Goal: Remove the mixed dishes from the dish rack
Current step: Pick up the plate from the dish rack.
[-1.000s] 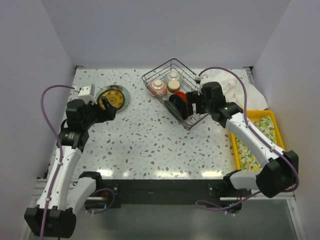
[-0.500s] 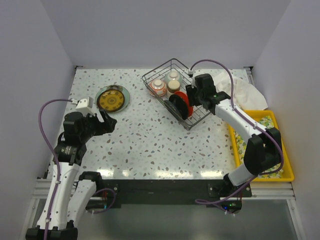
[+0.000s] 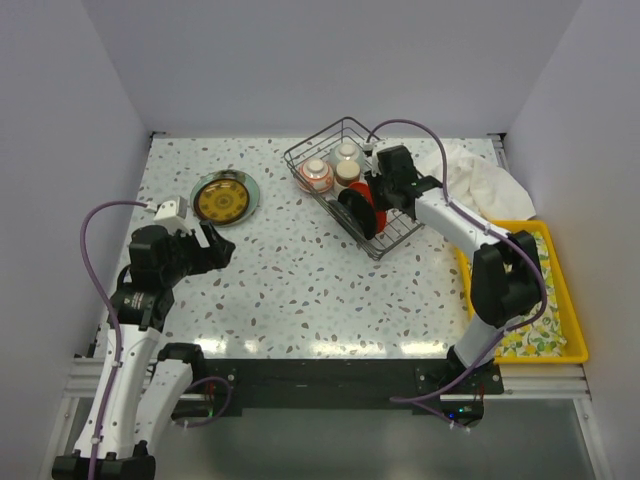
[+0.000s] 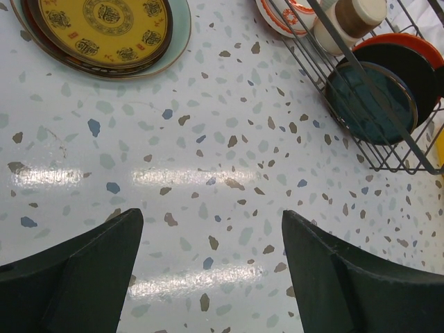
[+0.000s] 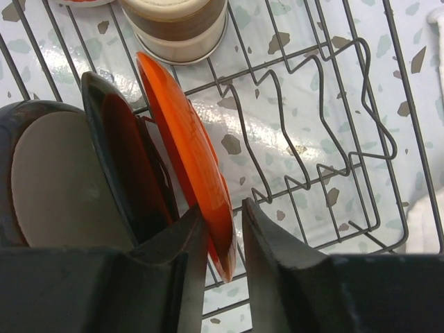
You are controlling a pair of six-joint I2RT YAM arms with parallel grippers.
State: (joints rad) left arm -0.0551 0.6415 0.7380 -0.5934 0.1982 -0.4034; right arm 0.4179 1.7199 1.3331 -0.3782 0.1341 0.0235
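Swung in over the dish rack point(image 3: 316, 138) since a second ago, the right gripper point(image 5: 220, 211) has narrowed from wide to a slim pinch on the lower rim of the orange-red plate point(image 5: 184, 139), one finger on each face. Its wrist view shows no clear gap, so I judge the plate gripped. Meanwhile the left gripper point(image 4: 211, 243) has drawn back from the yellow patterned plate point(image 4: 97, 28), which lies stacked on a larger pale green plate ahead and to its left. It hangs wide with nothing between its jaws. That reads as one dish set down and the next about to come out.

Room is tight on the right gripper's left: the black plate point(image 5: 121, 159) leans just beside the held one, touching or nearly so, and a brown-banded cup point(image 5: 177, 24) stands just ahead. To its right the wavy divider wires point(image 5: 305, 159) stand bare. A straight lift clear of the rack wall looks safest, with bare tabletop between the two grippers
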